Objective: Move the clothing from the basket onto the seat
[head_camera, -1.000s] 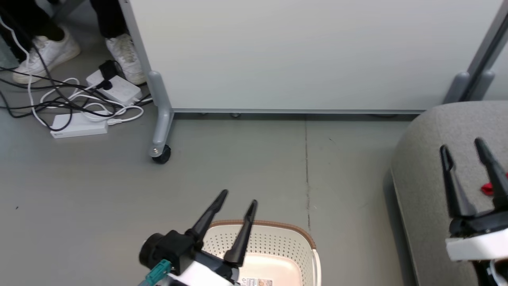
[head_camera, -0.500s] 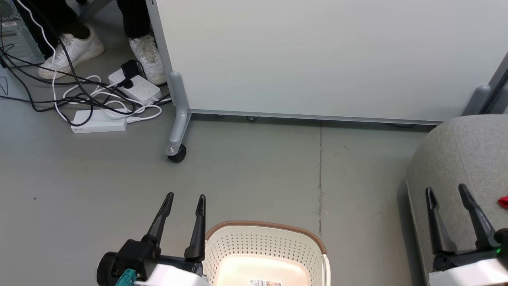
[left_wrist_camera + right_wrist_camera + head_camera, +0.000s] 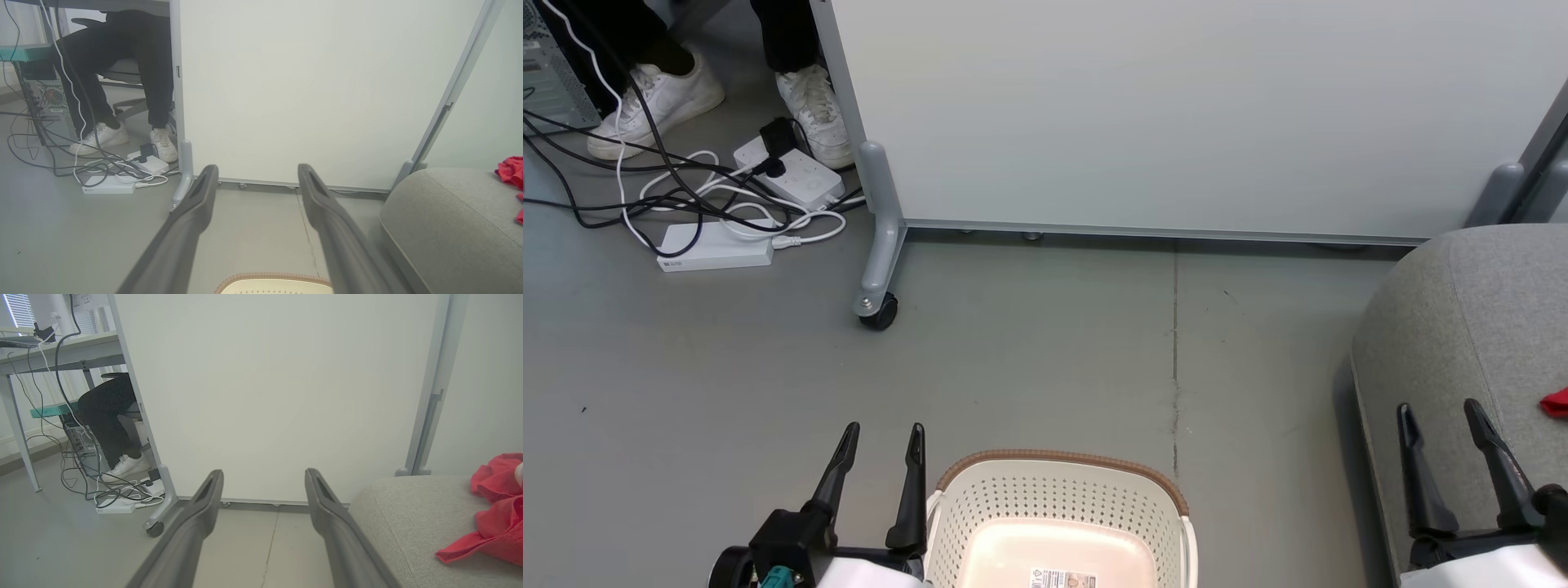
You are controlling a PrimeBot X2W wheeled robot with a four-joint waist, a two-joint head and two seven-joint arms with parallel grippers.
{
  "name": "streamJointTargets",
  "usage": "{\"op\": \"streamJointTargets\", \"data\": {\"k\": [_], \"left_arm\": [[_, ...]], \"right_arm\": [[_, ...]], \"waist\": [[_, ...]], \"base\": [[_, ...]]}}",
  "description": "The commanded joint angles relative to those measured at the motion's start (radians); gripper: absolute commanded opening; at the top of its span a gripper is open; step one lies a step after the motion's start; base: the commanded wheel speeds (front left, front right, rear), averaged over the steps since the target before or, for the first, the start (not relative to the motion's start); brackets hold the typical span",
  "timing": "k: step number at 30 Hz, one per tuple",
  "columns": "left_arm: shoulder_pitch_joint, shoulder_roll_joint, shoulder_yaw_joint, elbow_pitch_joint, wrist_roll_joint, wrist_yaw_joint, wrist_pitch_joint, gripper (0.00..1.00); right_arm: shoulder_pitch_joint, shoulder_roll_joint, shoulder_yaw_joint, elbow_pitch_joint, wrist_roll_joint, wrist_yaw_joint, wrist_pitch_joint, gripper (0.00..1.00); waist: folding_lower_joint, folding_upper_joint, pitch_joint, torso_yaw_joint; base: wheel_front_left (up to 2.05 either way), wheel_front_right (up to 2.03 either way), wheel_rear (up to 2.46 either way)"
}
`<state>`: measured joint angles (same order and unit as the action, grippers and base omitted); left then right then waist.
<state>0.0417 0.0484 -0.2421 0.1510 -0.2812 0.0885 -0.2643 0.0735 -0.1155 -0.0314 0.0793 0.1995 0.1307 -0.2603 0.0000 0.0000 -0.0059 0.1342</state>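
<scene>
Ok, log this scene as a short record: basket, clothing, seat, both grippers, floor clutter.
basket: on the floor ahead, visible part empty
clothing: red, lying on the seat
seat: grey, at the robot's right
left gripper: open, empty, left of the basket
right gripper: open, empty, by the seat's left edge
floor clutter: power strips beside a person's shoes
</scene>
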Motion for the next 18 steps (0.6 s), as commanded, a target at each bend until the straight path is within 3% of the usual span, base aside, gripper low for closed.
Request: {"op": "streamJointTargets", "data": {"k": [1,18], "left_arm": [[-0.007,0.004,0.004,0.002,0.012,0.003,-0.001,1.0],[-0.012,0.004,-0.01,0.008,0.027,0.012,-0.001,1.0]], "right_arm": [[0.007,0.006,-0.019,0.005,0.021,0.0,-0.003,1.0],[-0.008,-0.003,-0.022,0.015,0.025,0.0,-0.003,1.0]], "waist": [[0.0,0.0,0.002,-0.002],[0.0,0.0,0.007,-0.012]], "base": [[0.0,0.0,0.0],[0.0,0.0,0.0]]}}
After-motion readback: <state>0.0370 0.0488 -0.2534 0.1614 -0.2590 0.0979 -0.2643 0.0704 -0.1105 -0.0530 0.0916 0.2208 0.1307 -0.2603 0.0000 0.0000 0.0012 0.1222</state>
